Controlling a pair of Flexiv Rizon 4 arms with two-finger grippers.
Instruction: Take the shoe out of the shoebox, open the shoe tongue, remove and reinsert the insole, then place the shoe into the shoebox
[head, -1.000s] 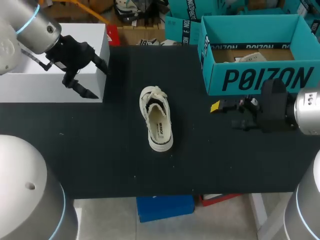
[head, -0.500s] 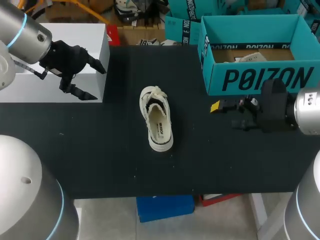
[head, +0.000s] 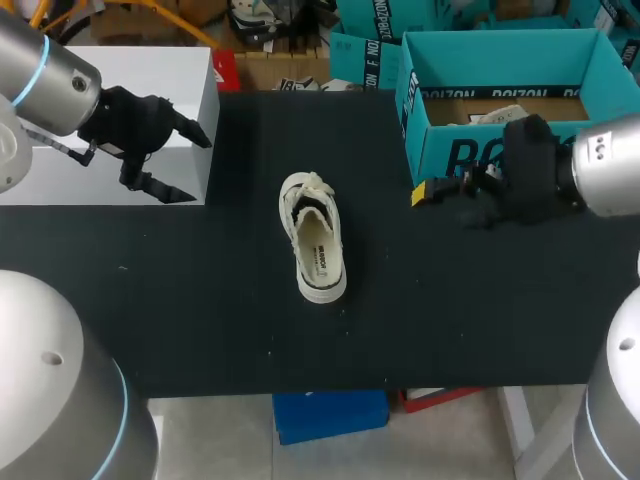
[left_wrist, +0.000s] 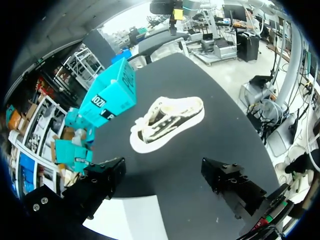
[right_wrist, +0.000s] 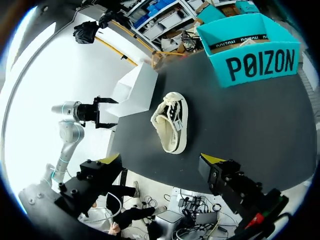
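Observation:
A cream low-top shoe (head: 312, 238) stands on its sole mid-table, toe toward the far edge, laces loose and insole showing. At the far right the teal shoebox (head: 500, 45) stands open, with crumpled paper (head: 497, 114) inside. My right gripper (head: 445, 200) hovers open just in front of the box's left front corner, well right of the shoe. My left gripper (head: 190, 163) is open over the white box's corner, left of the shoe. The shoe (left_wrist: 167, 122) lies ahead of the left gripper (left_wrist: 165, 175) with the shoebox (left_wrist: 112, 95) beyond. In the right wrist view the shoe (right_wrist: 172, 122) lies ahead of the gripper (right_wrist: 161, 160).
A white box (head: 110, 120) occupies the far left of the black table (head: 200, 300), and it also shows as the white box (right_wrist: 135, 90) in the right wrist view. Bare black surface surrounds the shoe on all sides up to the front edge.
My right gripper has risen toward the shoebox's front and shifted a little left. My left arm drew back leftward earlier and then held. The shoe has not moved.

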